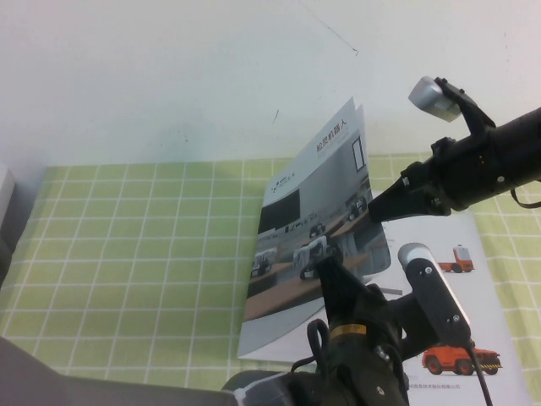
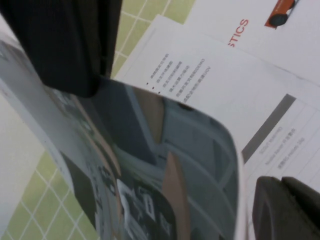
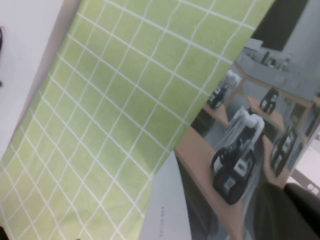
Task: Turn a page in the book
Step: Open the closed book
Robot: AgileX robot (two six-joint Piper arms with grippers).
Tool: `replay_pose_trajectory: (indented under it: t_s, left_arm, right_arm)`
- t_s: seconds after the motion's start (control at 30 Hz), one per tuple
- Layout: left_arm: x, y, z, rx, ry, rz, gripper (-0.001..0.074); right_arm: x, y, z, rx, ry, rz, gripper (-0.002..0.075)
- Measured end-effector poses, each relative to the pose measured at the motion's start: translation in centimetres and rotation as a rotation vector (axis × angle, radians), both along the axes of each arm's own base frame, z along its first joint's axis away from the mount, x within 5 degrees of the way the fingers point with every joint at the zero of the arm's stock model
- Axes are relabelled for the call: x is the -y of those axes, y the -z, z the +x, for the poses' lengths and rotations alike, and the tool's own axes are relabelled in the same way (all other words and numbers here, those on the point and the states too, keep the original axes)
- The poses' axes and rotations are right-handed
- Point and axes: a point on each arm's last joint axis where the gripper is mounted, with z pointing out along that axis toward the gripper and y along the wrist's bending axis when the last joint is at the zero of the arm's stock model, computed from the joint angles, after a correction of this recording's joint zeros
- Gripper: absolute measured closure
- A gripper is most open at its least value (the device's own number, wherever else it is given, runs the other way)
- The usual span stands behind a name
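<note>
I see the book [image 1: 456, 279] at desk centre-right, its thin, limp, glossy page [image 1: 325, 211] raised, left tool [image 1: 325, 264] closed beside its near edge, right tool [image 1: 376, 211] at three o'clock, grip unclear.

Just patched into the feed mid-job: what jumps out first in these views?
The book's cover stands lifted nearly upright in the middle of the green checked cloth, its robots-on-desks photo facing left, with white inner pages lying flat to its right. The right gripper reaches in from the right to the cover's right edge, while the left gripper comes up from the near edge against the cover's lower part.
</note>
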Motion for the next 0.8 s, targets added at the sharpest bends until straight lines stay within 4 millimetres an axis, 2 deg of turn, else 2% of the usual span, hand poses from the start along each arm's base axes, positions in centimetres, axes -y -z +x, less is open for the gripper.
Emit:
replay_pose_trajectory:
  t_s: [0.1,0.17,0.37,0.43,0.57,0.8]
  left_arm:
    - [-0.20,-0.03,0.13,0.007,-0.019,0.010,0.0739]
    - [-0.26,-0.05,0.15,0.013,-0.020,0.019,0.0739]
    - [-0.30,-0.07,0.20,0.020,-0.018,0.030,0.0739]
    - [-0.31,-0.09,0.21,0.023,-0.018,0.032,0.0739]
    - [-0.42,-0.30,0.37,0.055,-0.025,0.047,0.0739]
    - [-0.46,-0.40,0.48,0.070,-0.024,0.053,0.0739]
  right_arm:
    - [-0.10,-0.20,0.04,0.015,-0.007,0.026,0.0711]
    - [-0.27,-0.38,-0.11,0.020,-0.034,0.050,0.0673]
    - [-0.53,-0.70,-0.35,0.012,-0.060,0.094,0.0433]
    - [-0.53,-0.70,-0.35,0.020,-0.065,0.093,0.0392]
    - [-0.52,-0.69,-0.30,0.049,-0.080,0.086,0.0373]
    - [-0.51,-0.68,-0.26,0.061,-0.084,0.083,0.0398]
